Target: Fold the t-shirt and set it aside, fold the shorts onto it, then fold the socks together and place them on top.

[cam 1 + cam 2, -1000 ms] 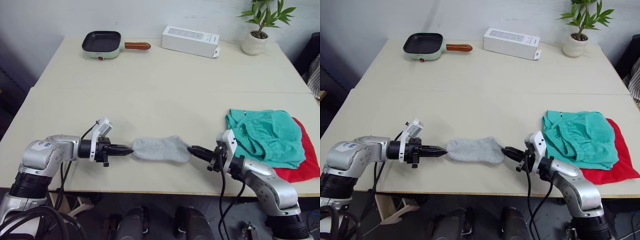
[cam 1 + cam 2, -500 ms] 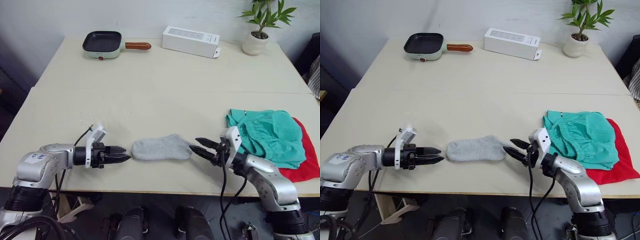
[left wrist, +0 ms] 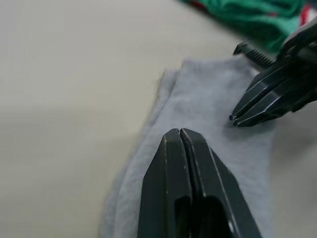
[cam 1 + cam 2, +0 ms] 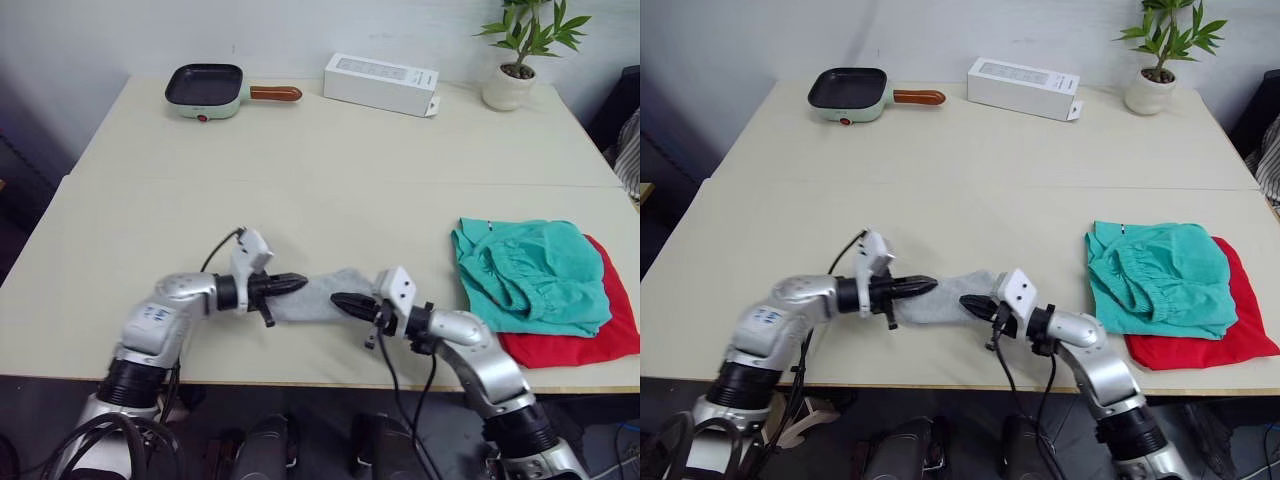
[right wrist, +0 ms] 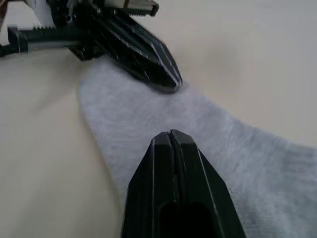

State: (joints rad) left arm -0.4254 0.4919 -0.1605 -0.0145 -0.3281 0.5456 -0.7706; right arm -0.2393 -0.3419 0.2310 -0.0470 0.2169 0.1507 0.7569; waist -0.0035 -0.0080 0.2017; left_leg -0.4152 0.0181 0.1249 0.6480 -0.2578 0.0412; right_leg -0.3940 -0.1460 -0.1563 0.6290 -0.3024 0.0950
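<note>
Near the front edge of the pale beige table (image 4: 300, 190): left gripper (image 4: 300, 283), two black fingers pressed together with no gap, tips over the small light grey knit socks (image 4: 325, 296), nothing seen pinched between them; right gripper (image 4: 338, 300), fingers likewise closed, tips over the same socks from the opposite side, close to the left tips; socks flat on the tabletop; teal-green gathered-waist shorts (image 4: 530, 275) well apart to the right, lying on the bright red t-shirt (image 4: 600, 335); far edge: mint-green electric pan with brown handle (image 4: 215, 88); white rectangular box (image 4: 381, 82); potted plant in white pot (image 4: 517, 50).
</note>
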